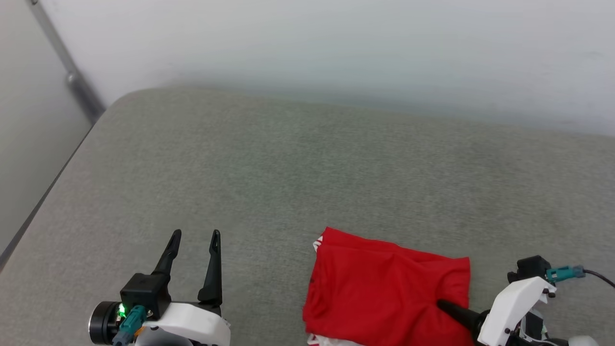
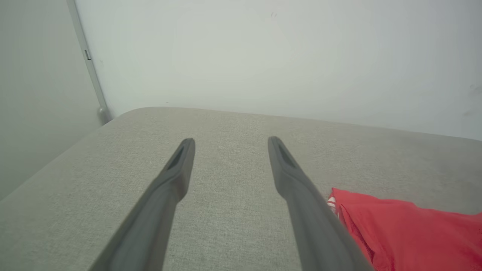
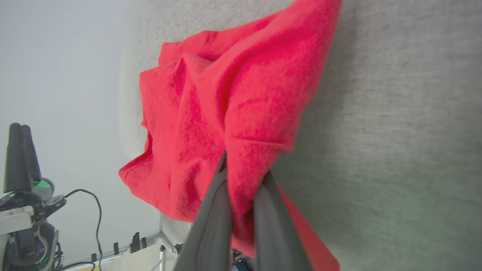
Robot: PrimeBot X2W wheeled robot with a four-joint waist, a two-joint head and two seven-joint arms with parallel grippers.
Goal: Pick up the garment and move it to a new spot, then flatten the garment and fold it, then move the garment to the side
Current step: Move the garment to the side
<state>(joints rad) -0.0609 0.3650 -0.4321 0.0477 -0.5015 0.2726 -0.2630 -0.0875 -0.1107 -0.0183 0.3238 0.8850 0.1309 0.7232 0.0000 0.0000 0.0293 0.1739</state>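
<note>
I count one garment (image 1: 384, 283) here: a bright red T-shirt lying bunched and roughly rectangular at the lower centre-right of the head view, on the grey upholstered surface (image 1: 269, 168). Two slivers of white, red-striped sleeve peek out, one at its upper left corner and one along its bottom edge.

My right gripper (image 1: 444, 305) comes in from the lower right of the head view, where I see one of its dark fingers lying on the shirt's lower right part. In the right wrist view both fingers of that gripper (image 3: 244, 167) rise from the bottom centre, drawn close together with a fold of the red garment (image 3: 211, 105) pinched between them; the cloth fans out above into the upper middle of that frame.

My left gripper (image 1: 196, 234) sits at the lower left of the head view, well apart from the shirt, its two fingers spread wide with nothing between them. In the left wrist view the same gripper (image 2: 230, 140) has its two fingers standing apart over bare grey fabric, and the garment (image 2: 406, 229) shows at the lower right, just past the right-hand finger.

One pale wall (image 1: 336, 43) fills the top of the head view, with one grey metal pole (image 1: 72, 77) slanting down the upper left.
</note>
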